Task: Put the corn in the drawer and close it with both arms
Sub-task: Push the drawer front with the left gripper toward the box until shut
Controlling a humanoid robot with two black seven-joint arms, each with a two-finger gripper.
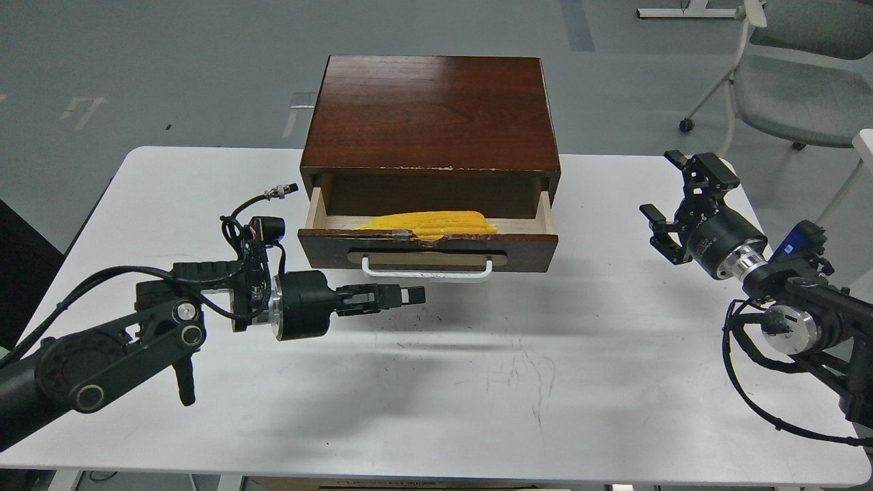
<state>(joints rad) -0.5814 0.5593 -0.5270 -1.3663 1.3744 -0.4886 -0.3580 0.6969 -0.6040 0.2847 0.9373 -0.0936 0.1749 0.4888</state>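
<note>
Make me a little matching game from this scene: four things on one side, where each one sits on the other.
1. corn
2. white handle
3. left claw
4. right claw

a. far right, fingers spread
b. lying inside the open drawer
c. on the drawer's front
d. well above the table, before the drawer

Pairs: 1-b, 2-c, 3-d, 4-a

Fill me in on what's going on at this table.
A two-armed robot is putting corn away. The corn already lies inside the open drawer, which is not yet pushed shut. The left gripper hovers empty just below and in front of the drawer's white handle. The right gripper is open and holds nothing, off to the right above the white table.
</note>
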